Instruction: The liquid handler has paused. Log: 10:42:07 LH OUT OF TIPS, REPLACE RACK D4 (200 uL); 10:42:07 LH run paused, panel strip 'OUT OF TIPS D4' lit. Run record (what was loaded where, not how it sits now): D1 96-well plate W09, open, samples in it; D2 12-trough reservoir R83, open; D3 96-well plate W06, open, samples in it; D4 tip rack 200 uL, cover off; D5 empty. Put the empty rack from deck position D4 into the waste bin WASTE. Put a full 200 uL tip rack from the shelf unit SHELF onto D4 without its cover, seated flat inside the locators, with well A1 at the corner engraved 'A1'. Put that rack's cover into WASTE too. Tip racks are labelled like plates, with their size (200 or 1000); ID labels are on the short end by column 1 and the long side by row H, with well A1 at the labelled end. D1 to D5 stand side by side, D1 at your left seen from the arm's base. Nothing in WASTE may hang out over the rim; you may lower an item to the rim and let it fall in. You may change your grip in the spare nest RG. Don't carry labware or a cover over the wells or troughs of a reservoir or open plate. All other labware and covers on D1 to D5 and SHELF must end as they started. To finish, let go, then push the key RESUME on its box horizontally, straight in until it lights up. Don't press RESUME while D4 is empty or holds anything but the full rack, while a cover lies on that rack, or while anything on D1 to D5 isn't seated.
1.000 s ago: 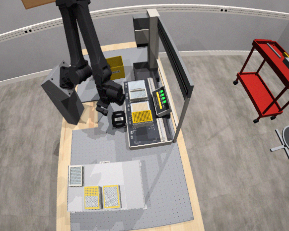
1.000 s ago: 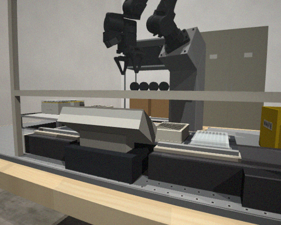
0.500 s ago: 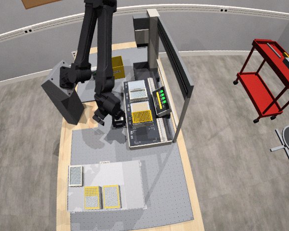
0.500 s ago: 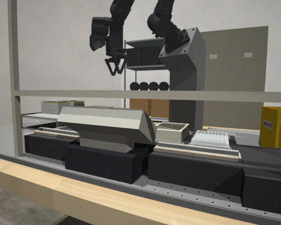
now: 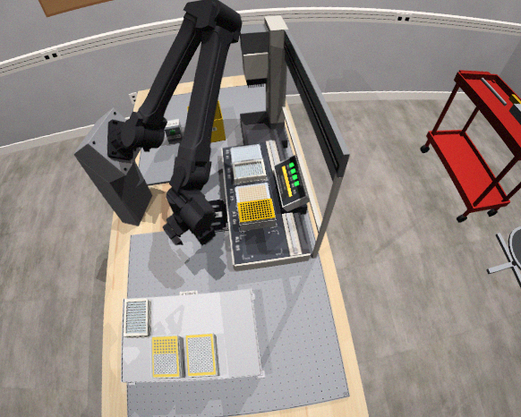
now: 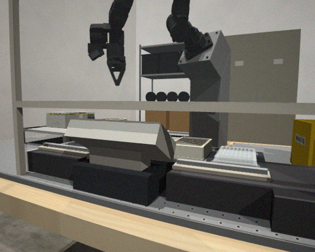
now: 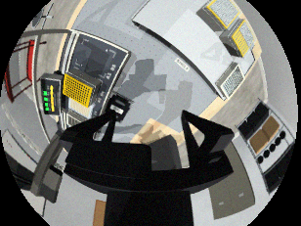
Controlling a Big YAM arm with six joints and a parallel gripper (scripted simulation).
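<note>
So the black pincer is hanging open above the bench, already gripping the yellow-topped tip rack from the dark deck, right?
Not quite. The black pincer does hang open above the bench, but it grips nothing. The exterior view shows bare wall between its fingers, and the top view shows the yellow-topped tip rack sitting on the dark deck, beside the pincer.

Scene evenly, brightly lit; no glare seen. Soft overlapping arm shadows cast on grey mat (image 5: 292, 322) below and beside gripper (image 5: 219, 214). Wrist view strongly fisheye-warped, edges bent, black surround. Slight pixel softness throughout; nothing markedly defocused.
</note>
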